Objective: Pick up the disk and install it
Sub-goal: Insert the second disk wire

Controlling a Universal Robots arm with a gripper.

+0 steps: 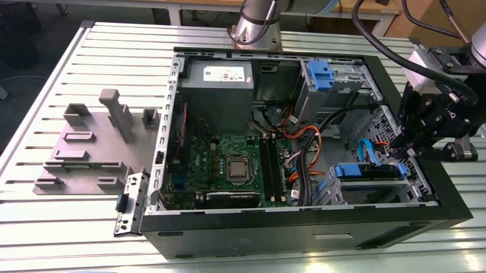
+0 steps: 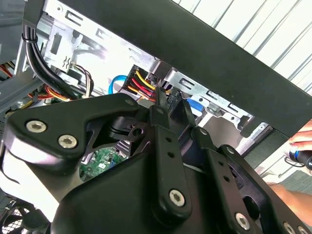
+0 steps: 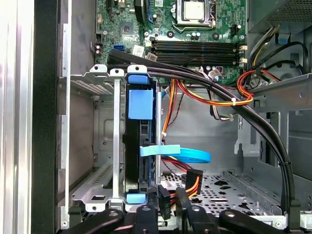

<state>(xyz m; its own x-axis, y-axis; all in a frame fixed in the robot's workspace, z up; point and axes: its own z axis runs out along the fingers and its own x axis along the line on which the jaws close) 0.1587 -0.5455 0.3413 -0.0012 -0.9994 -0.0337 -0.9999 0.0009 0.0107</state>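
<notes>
The disk (image 3: 141, 146), in its blue carrier, is found already seated on edge in the grey drive cage (image 3: 97, 141) at the open computer case's (image 1: 425, 193) front corner, the gripper (image 1: 400, 152) being held just beside it, apparently gripping nothing, though its opening cannot be told.

The computer case (image 1: 304, 224) lies open on the slatted table (image 1: 68, 68). Inside it, the power supply (image 1: 218, 85) sits in the far corner toward the exterior view's left, with the motherboard (image 1: 227, 165) in front of it. A drive cage (image 1: 334, 85) stands in the far corner toward the exterior view's right. The disk (image 1: 370, 172) sits in the near bay on that side, apparently seated in its cage (image 3: 105, 146). The gripper (image 1: 402, 152) hangs just beside the disk's outer end. A fixture plate (image 1: 91, 153) lies outside the case, toward the exterior view's left.
</notes>
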